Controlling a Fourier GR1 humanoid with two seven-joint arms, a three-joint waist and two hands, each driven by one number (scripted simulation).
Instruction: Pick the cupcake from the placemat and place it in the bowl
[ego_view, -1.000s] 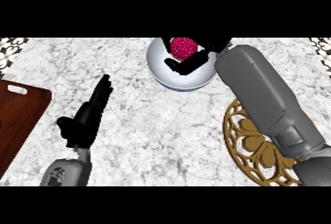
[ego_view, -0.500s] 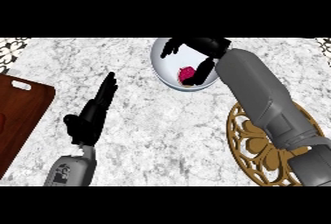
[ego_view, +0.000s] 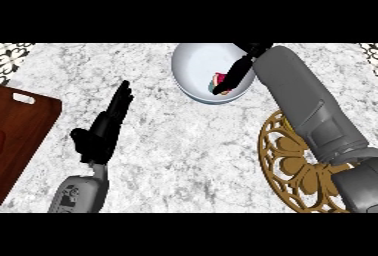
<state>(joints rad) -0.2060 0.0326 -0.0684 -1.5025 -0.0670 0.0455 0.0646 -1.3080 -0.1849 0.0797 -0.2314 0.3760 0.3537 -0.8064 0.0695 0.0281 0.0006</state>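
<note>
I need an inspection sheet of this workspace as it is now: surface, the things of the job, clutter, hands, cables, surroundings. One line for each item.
Surface: grey-white marble counter, no spill seen.
Job's things: cupcake lies inside the white bowl, partly hidden by the right hand; gold openwork placemat at the right, partly under the right forearm, with no cupcake on it.
Clutter: brown wooden cutting board at the left edge.
Hands: right hand over the bowl, fingers straight, drawing away from the cupcake; left hand open, resting at the left, fingers up.
Cables: nothing seen.
Surroundings: patterned black and white patches at the top corners; what they are cannot be told.
</note>
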